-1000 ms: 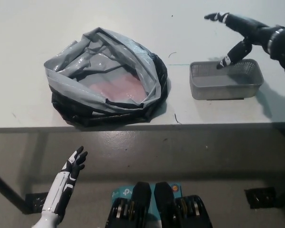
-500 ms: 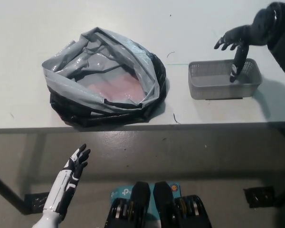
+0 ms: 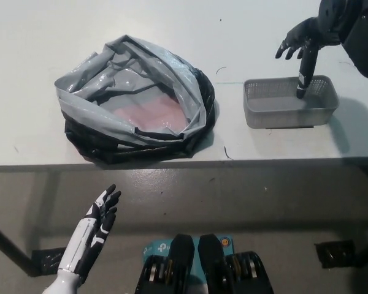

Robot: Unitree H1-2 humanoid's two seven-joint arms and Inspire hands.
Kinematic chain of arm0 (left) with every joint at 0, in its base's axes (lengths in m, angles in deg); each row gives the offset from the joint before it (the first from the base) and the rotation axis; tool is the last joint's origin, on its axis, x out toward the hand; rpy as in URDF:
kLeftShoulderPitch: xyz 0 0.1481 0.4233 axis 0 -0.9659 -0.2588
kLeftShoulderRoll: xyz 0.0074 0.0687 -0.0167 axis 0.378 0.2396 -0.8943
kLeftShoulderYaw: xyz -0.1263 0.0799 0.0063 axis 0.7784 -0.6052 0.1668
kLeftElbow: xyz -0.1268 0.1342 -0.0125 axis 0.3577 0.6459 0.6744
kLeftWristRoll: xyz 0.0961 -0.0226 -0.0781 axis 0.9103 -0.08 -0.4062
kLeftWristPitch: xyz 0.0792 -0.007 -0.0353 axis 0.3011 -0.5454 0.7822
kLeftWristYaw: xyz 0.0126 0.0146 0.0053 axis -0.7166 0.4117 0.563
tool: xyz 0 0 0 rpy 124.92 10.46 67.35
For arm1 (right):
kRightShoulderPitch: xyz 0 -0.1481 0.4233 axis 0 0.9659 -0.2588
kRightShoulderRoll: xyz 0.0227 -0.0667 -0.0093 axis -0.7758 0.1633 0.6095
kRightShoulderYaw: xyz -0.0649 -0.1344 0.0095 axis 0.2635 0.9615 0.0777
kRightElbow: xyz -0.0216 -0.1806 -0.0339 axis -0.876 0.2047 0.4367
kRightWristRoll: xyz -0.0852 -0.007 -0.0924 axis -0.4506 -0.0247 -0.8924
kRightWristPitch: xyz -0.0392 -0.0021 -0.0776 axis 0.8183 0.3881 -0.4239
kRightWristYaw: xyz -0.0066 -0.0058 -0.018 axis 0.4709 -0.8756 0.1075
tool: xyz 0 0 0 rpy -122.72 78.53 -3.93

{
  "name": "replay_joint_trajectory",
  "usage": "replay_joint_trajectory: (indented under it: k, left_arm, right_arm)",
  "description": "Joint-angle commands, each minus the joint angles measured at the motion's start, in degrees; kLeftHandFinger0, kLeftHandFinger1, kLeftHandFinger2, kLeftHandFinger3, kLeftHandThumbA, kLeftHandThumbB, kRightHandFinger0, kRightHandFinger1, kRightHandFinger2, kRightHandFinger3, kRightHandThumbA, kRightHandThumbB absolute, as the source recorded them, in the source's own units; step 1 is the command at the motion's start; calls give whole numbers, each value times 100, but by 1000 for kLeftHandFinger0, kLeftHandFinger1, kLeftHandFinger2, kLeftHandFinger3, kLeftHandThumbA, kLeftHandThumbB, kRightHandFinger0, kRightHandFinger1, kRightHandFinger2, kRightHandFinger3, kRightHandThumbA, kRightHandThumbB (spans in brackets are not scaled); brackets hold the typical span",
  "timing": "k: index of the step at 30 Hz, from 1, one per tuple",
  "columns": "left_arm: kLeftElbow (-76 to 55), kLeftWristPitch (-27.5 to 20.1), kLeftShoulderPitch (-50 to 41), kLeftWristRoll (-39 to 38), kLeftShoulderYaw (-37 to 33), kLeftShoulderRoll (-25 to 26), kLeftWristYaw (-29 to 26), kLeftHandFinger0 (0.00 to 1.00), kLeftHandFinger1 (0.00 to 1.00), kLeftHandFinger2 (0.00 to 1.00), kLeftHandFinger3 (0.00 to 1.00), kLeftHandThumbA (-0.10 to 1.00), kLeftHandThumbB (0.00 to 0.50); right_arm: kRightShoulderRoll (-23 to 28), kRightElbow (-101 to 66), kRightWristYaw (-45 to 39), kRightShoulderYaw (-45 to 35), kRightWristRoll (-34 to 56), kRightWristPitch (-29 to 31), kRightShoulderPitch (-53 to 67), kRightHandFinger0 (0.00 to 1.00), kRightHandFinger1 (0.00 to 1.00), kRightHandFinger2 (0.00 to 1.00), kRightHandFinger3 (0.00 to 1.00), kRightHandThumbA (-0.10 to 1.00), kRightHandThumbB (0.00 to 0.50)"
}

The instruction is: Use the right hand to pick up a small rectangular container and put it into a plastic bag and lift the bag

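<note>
1. Grey container (image 3: 289,103) sits near the bench's (image 3: 37,73) front edge toward its right end, long axis running parallel to that edge.
2. My right hand (image 3: 302,46) hangs over its far wall, fingers spread, one reaching down inside; nothing held.
3. Since 0.5 s ago it lifted slightly.
4. Plastic bag (image 3: 138,101) lies open mid-bench.
5. Left hand (image 3: 101,211) rests open below the bench's front edge.

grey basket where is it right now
In the head view the grey basket sits on the table's right side, right of the plastic bag, under the right hand.
</note>
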Motion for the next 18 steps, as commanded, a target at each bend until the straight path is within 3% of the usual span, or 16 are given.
replay_joint_trajectory:
  k: [1, 12, 18]
  left_arm:
    - [-232, -162, -9, 22, -18, 41, 66, 1000, 1000, 1000, 1000, 941, 259]
    - [-254, -174, -49, 7, -23, 35, 88, 1000, 1000, 1000, 1000, 939, 259]
    - [-250, -164, -26, 13, -36, 51, 104, 1000, 1000, 1000, 1000, 943, 269]
  right_arm:
    - [6, -111, 185, -66, -234, -184, -268, 1000, 1000, 1000, 1000, 1000, 500]
    - [-147, -307, 1403, 150, -860, -233, 166, 1000, 1000, 1000, 1000, 1000, 500]
    - [-250, -199, 2015, -126, -772, -179, 289, 1000, 1000, 1000, 1000, 1000, 500]
